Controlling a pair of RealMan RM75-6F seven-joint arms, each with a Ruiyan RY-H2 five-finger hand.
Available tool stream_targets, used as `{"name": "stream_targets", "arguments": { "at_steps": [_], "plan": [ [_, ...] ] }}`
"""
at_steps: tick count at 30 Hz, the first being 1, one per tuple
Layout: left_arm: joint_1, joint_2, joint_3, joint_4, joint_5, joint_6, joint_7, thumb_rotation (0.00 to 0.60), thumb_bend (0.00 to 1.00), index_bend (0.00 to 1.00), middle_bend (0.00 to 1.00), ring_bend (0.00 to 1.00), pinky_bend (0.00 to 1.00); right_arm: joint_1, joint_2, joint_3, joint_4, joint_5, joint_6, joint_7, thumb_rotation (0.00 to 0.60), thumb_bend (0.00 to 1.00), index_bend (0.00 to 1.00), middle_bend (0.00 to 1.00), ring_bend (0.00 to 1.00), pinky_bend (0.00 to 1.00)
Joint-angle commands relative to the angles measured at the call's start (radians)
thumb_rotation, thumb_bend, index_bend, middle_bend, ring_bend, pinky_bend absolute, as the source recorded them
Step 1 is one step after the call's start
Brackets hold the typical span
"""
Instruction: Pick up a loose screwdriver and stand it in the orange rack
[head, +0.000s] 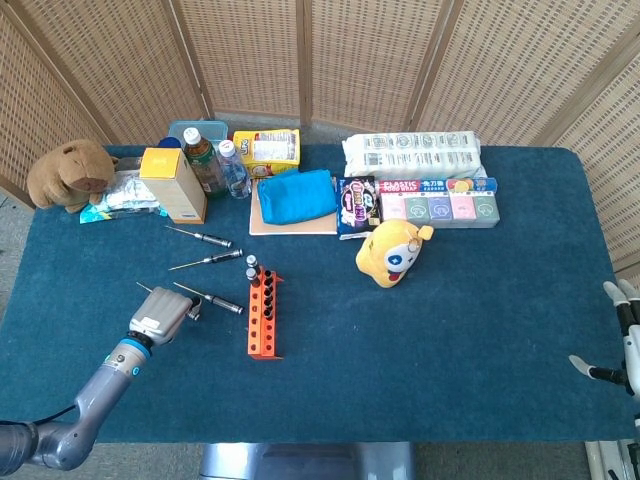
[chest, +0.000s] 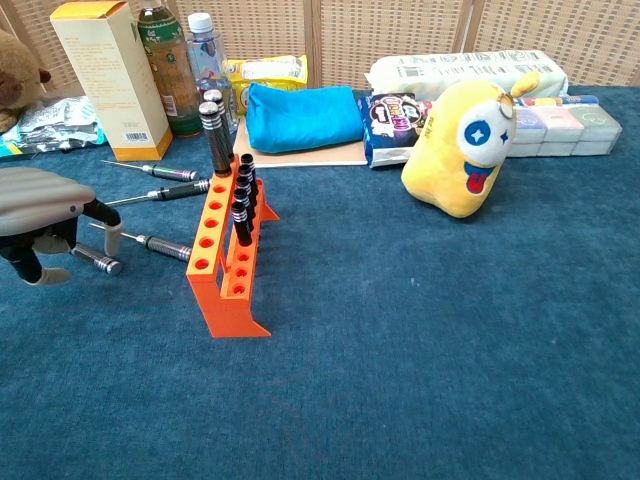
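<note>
Screwdriver (chest: 95, 262) lying loose under your left hand (chest: 45, 205), fingers arching apart over it, gripping nothing yet; orange rack (chest: 226, 262) standing just beside, waiting to receive it.

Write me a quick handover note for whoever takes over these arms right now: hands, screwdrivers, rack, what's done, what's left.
Left hand: fingers curled down over the nearest loose screwdriver, not visibly holding it.
Right hand: open at the table's right edge, holding nothing.
Orange rack: upright, several drivers already standing in it, front holes free.
Three more loose screwdrivers lie on the cloth left of the rack.
Done: nothing lifted.
Left: grip one driver, lift it, stand it in a free hole.
</note>
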Motion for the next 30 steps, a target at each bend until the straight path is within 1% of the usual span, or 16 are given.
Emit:
{"name": "stream_targets", "arguments": {
  "at_steps": [1, 8, 22, 30],
  "plan": [
    [0.003, -0.005, -0.008, 0.006, 0.004, -0.003, 0.003, 0.600, 0.31, 0.40, 1.00, 1.00, 1.00, 0.000, 0.001, 0.001, 0.000, 0.002, -0.001, 0.002, 0.600, 0.00, 0.00, 0.00, 0.00, 0.00],
    [0.007, -0.015, -0.024, 0.013, 0.006, -0.005, 0.018, 0.600, 0.31, 0.40, 1.00, 1.00, 1.00, 0.002, 0.002, 0.000, 0.000, 0.003, -0.006, 0.003, 0.600, 0.00, 0.00, 0.00, 0.00, 0.00],
    [0.030, -0.056, -0.023, 0.053, 0.042, 0.028, 0.086, 0.600, 0.31, 0.40, 1.00, 1.00, 1.00, 0.001, 0.006, 0.000, -0.001, 0.005, -0.006, 0.010, 0.600, 0.00, 0.00, 0.00, 0.00, 0.00],
    [0.036, -0.064, -0.032, 0.058, 0.036, 0.017, 0.093, 0.600, 0.31, 0.40, 1.00, 1.00, 1.00, 0.001, 0.007, -0.001, -0.002, 0.003, -0.006, 0.011, 0.600, 0.00, 0.00, 0.00, 0.00, 0.00]
  ]
}}
